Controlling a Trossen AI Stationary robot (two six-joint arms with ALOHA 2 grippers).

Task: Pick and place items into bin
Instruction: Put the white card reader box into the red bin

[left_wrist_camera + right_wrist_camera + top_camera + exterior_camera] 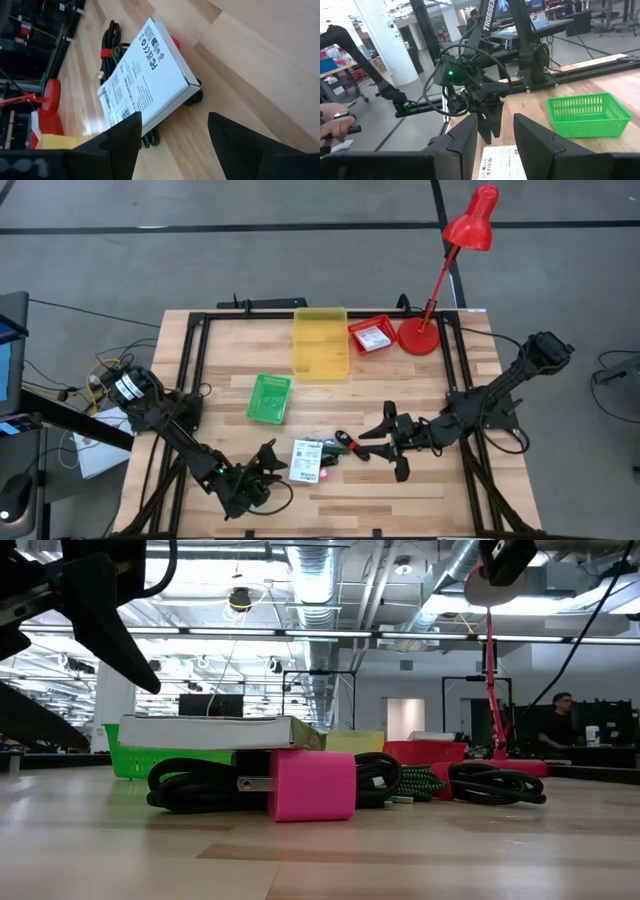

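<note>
A flat white box with dark print [306,460] lies on a bundle of coiled black, red and green cables [342,445]. In the low view the white box [215,732] rests on the cables [190,785] and on a pink plug block [311,784]. My left gripper [274,468] is open just left of the box. In its wrist view the left gripper [172,137] faces the box [145,75]. My right gripper [380,443] is open to the right of the cables. Its wrist view shows the right gripper [495,145] facing the box [502,165].
A green basket [269,398] stands left of centre, with a yellow bin [320,340], a red tray [372,336] and a red desk lamp [420,335] toward the far edge. A black frame [190,360] borders the table. A person's hand [335,125] shows beyond the table.
</note>
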